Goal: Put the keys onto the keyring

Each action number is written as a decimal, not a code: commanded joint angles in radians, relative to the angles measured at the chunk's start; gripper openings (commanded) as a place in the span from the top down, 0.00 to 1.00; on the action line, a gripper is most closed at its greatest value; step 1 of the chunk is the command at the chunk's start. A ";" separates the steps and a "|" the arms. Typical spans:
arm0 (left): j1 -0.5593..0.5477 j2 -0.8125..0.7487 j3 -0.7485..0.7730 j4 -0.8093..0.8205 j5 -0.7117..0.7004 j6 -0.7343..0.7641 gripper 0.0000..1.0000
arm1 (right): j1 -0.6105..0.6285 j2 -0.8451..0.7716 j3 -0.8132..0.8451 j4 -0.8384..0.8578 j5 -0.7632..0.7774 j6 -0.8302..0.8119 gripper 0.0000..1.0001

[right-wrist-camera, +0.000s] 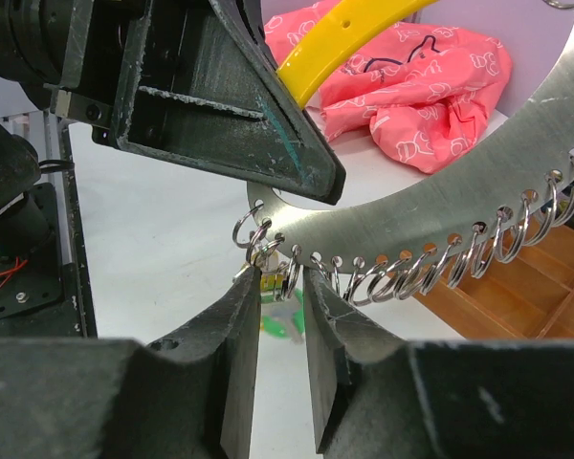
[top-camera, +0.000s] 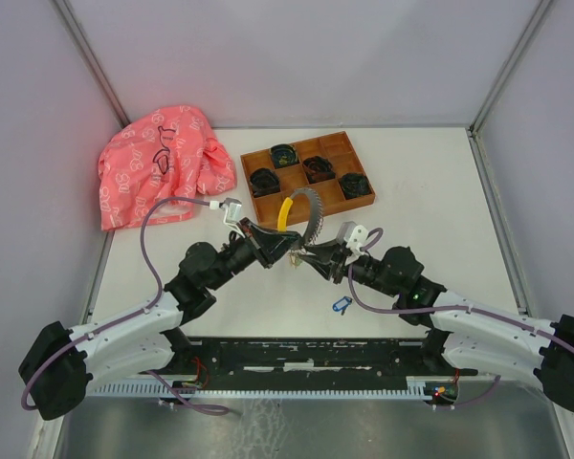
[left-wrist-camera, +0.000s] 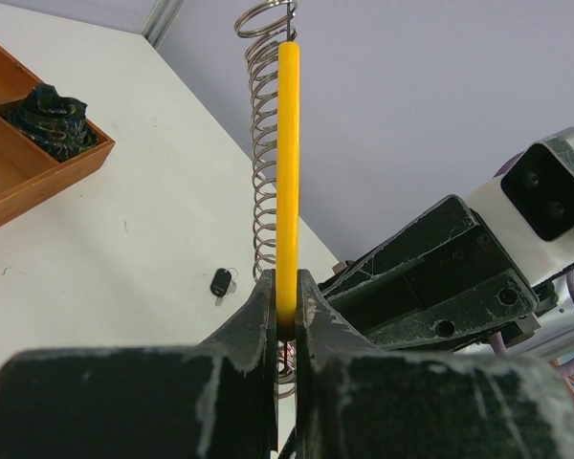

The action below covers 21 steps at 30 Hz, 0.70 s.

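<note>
My left gripper (top-camera: pixel 271 239) (left-wrist-camera: pixel 287 287) is shut on the yellow handle (left-wrist-camera: pixel 288 172) of the keyring (top-camera: pixel 314 215), a curved grey metal plate (right-wrist-camera: pixel 440 206) with a row of split rings along its edge. My right gripper (top-camera: pixel 311 256) (right-wrist-camera: pixel 282 282) stands at the plate's end with its jaws a little apart. An end ring (right-wrist-camera: pixel 253 244) and small green and yellow tags (right-wrist-camera: pixel 285 320) lie in the gap, and nothing is clamped. The blue-headed key (top-camera: pixel 342 305) lies on the table near the right arm. The black-headed key (left-wrist-camera: pixel 221 282) lies on the table below the ring row.
A wooden tray (top-camera: pixel 330 145) (left-wrist-camera: pixel 38 182) holding dark coiled bundles stands behind the grippers. A pink cloth (top-camera: pixel 158 172) (right-wrist-camera: pixel 411 86) is heaped at the back left. Grey walls enclose the white table on three sides.
</note>
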 commanded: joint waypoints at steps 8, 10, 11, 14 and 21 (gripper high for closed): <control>-0.014 -0.004 0.024 0.077 -0.026 0.018 0.97 | 0.005 -0.030 0.047 -0.002 0.043 -0.035 0.83; -0.015 -0.009 0.020 0.067 -0.035 0.018 0.97 | 0.004 -0.038 0.052 -0.024 0.043 -0.046 0.87; -0.014 -0.015 0.017 0.060 -0.044 0.017 0.97 | 0.004 -0.044 0.055 -0.037 0.042 -0.051 0.90; -0.014 -0.032 0.014 0.016 -0.083 0.004 0.97 | 0.004 -0.064 0.059 -0.074 0.037 -0.069 0.95; -0.016 -0.033 -0.012 -0.020 -0.133 -0.097 0.95 | 0.004 -0.079 0.061 -0.083 0.021 -0.092 0.99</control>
